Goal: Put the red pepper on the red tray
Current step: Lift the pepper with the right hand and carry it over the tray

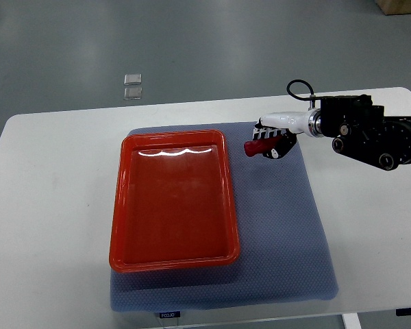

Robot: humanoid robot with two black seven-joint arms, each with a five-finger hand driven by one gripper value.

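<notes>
A white table point(48, 205) carries a blue-grey mat point(281, 233), which reaches the table's near edge. A red tray point(172, 199) sits on the left half of the mat, its long sides running from the far edge toward the near edge; the tray interior holds nothing.

The right hand point(270, 140) enters from the right edge of the picture and sits over the far right corner of the mat, just beside the tray's far right corner. Its fingers are curled around the red pepper point(255, 147), whose tip protrudes toward the tray. The pepper is clear of the tray.

A small dark label point(168, 314) on the mat's near edge carries print too small to read. Two small clear squares point(132, 86) lie on the floor beyond the table's far edge.
</notes>
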